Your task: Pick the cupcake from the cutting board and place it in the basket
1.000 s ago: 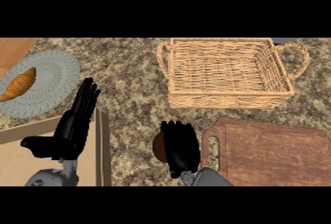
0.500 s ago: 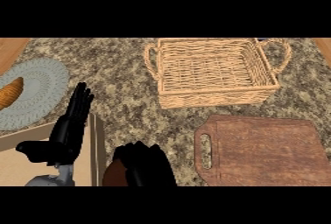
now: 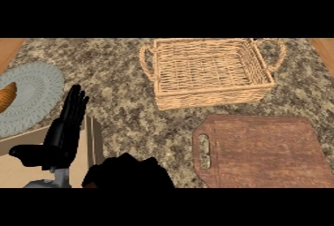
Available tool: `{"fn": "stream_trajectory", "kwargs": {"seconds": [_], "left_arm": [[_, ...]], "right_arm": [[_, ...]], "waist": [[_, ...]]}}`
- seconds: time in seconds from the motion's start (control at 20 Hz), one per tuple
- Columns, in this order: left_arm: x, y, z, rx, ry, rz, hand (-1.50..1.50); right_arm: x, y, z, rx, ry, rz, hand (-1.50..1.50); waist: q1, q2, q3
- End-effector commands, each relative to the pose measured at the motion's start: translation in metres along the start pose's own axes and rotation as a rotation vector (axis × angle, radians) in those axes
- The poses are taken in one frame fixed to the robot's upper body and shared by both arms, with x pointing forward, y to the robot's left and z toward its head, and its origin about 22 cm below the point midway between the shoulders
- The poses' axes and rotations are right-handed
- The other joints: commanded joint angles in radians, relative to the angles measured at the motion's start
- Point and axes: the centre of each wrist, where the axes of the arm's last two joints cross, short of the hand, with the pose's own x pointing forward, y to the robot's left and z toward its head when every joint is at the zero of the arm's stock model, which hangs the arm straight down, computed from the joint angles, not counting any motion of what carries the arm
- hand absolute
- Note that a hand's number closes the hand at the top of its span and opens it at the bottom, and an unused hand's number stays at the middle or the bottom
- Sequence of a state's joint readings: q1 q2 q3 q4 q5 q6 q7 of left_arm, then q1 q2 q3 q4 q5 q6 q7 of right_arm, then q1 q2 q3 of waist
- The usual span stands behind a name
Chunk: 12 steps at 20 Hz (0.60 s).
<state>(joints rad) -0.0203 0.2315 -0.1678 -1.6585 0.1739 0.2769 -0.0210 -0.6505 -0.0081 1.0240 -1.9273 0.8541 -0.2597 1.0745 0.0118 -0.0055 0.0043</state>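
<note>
The wicker basket (image 3: pixel 215 95) stands at the back centre with nothing visible inside it. In front of it, to the right, the brown wooden cutting board (image 3: pixel 267 150) lies bare. My right hand (image 3: pixel 130 173) is at the lower edge, left of the board, fingers curled downward. The cupcake is hidden under that hand; the earlier frames showed a brown bit of it beside the fingers. My left hand (image 3: pixel 65 128) rests open at the left, fingers pointing up.
A pale round plate (image 3: pixel 36 97) with an orange pastry (image 3: pixel 6 97) lies at the far left. The speckled stone counter (image 3: pixel 124 88) runs between plate, basket and board. A beige open box with raised sides stands on the counter at the lower left.
My right hand has drawn left and down from beside the board's handle to the lower edge, staying curled. The view has shifted a little. My left hand has held its pose.
</note>
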Motion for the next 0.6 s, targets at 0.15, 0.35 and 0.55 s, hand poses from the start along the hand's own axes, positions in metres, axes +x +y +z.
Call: {"fn": "stream_trajectory", "kwargs": {"seconds": [0.15, 0.35, 0.55], "left_arm": [[0.003, -0.005, 0.0, 0.007, -0.011, 0.031, 0.0], [0.012, 0.0, 0.005, 0.005, -0.002, 0.019, 0.0], [0.005, 0.013, 0.001, 0.003, -0.009, 0.02, 0.0]], "right_arm": [[0.004, -0.041, -0.027, -0.039, 0.199, 0.061, 1.5], [-0.025, -0.045, -0.025, -0.09, 0.252, 0.225, 1.5], [-0.06, -0.068, -0.049, -0.123, 0.262, 0.263, 1.5]], "waist": [[-0.013, 0.003, -0.005], [-0.019, 0.001, -0.004], [-0.01, 0.007, -0.004]]}}
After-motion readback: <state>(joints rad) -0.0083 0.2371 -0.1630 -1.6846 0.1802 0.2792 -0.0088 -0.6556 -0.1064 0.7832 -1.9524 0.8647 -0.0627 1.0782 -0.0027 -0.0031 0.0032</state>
